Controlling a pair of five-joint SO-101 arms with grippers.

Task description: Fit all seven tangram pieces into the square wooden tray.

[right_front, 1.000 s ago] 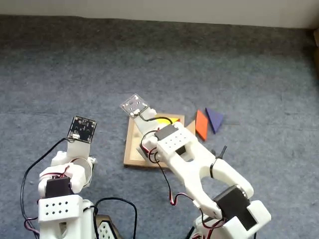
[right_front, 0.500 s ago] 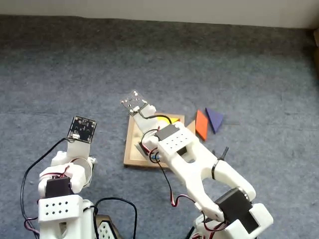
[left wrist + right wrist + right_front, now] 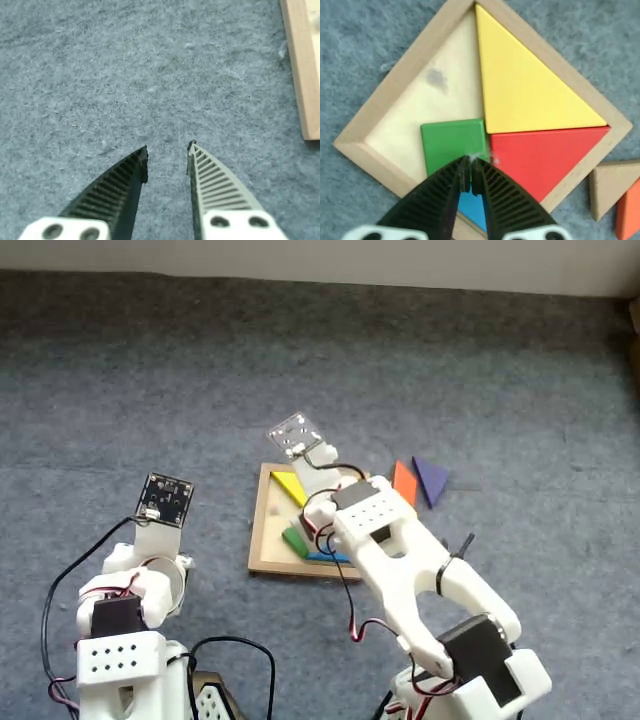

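Note:
The square wooden tray [image 3: 390, 82] holds a large yellow triangle [image 3: 530, 95], a red triangle [image 3: 545, 155], a green square [image 3: 451, 144] and a blue piece [image 3: 469, 207]. My right gripper [image 3: 471, 164] hangs just above the green square's corner, fingers shut with nothing between them. Outside the tray lie a plain wooden triangle [image 3: 611, 186] and an orange piece [image 3: 630, 216]. From above, the orange piece [image 3: 404, 487] and a purple triangle [image 3: 431, 478] lie right of the tray [image 3: 258, 532]. My left gripper [image 3: 167, 148] is open over bare carpet, with the tray's edge [image 3: 300, 75] off to one side.
Grey carpet covers the table all round. The right arm [image 3: 385, 540] lies over the tray's right half in the high view. The left arm [image 3: 150, 550] is at the near left, apart from the tray. A pale wall strip runs along the far edge.
The right arm has swung to the right, uncovering the yellow, green and blue pieces in the tray's left half. The left arm has stayed still.

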